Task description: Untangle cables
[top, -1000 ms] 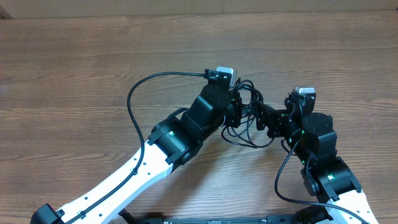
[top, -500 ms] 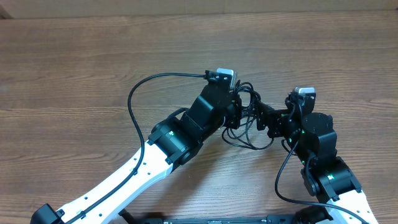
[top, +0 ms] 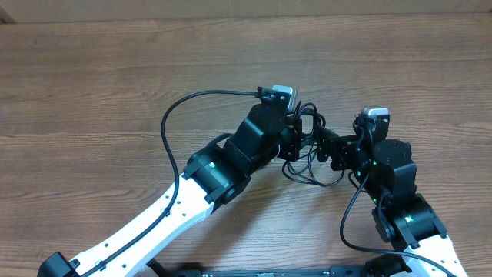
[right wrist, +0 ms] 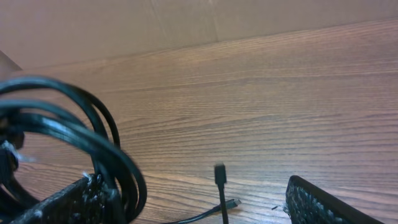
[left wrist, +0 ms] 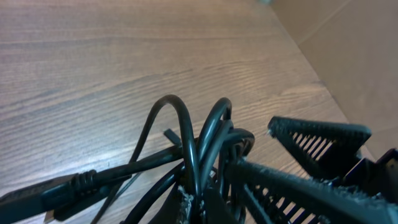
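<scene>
The cables [top: 310, 158] are thin black cords bunched in loops between the two grippers at the table's middle. My left gripper [top: 298, 135] is shut on the bundle; in the left wrist view the looped cables [left wrist: 198, 140] rise from its jaws [left wrist: 199, 210]. My right gripper [top: 326, 146] stands open just right of the bundle. In the right wrist view the cable loops [right wrist: 93, 146] hang over its left finger [right wrist: 59, 206], and the right finger [right wrist: 323, 206] is far apart. Between them a plug end [right wrist: 219, 173] stands up, and a second plug [right wrist: 231, 203] hangs in the air.
Brown wooden table [top: 92, 85] all round. The left arm's own thick black cable [top: 173, 115] arcs to the left of its wrist. The right arm's cable [top: 347, 219] loops beside its base. A cardboard wall [right wrist: 124, 25] stands beyond the far table edge.
My left gripper has shifted slightly to the right with the bundle, and the loose loops have moved with it. The right arm has not moved.
</scene>
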Controlling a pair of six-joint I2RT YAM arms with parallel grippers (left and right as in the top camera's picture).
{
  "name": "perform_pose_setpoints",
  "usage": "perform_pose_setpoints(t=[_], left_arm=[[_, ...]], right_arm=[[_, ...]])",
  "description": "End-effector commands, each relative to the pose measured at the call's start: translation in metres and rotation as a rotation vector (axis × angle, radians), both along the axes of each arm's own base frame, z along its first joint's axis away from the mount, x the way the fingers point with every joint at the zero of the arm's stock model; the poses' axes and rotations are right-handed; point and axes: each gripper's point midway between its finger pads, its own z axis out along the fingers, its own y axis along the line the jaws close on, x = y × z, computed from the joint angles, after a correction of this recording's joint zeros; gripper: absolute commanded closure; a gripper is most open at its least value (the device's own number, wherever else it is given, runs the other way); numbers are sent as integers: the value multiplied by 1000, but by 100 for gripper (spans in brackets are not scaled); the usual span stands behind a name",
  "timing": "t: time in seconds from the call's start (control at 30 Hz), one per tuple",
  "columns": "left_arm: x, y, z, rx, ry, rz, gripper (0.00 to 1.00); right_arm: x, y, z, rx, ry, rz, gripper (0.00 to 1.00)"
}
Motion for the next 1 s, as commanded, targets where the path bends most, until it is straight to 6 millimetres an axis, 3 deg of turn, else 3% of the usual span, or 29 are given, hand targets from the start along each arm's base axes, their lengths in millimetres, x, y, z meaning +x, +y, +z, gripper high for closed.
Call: perform_pose_setpoints(t=[0.0, 0.3, 0.47, 0.57, 0.67, 0.77, 0.97], left_arm=[[-3, -2, 11, -5, -28, -30, 96], [-5, -3, 9, 82, -108, -110, 96], [-11, -8, 10, 85, -120, -167, 96], [-12, -9, 10, 84, -121, -177, 96], [-12, -9, 10, 85, -122, -176, 96], [-12, -8, 10, 85, -122, -175, 96], [-11, -9, 10, 83, -124, -173, 96]], right_arm=[[1, 1, 9, -24, -38, 16, 9], [-10, 32, 16, -67, -97, 249, 21], [-15, 44, 21, -78, -131, 339, 35], [-15, 45, 21, -76, -133, 342, 52], [-15, 45, 21, -76, -133, 341, 78], [-15, 45, 21, -75, -133, 341, 96], [-15, 44, 21, -75, -131, 340, 96]])
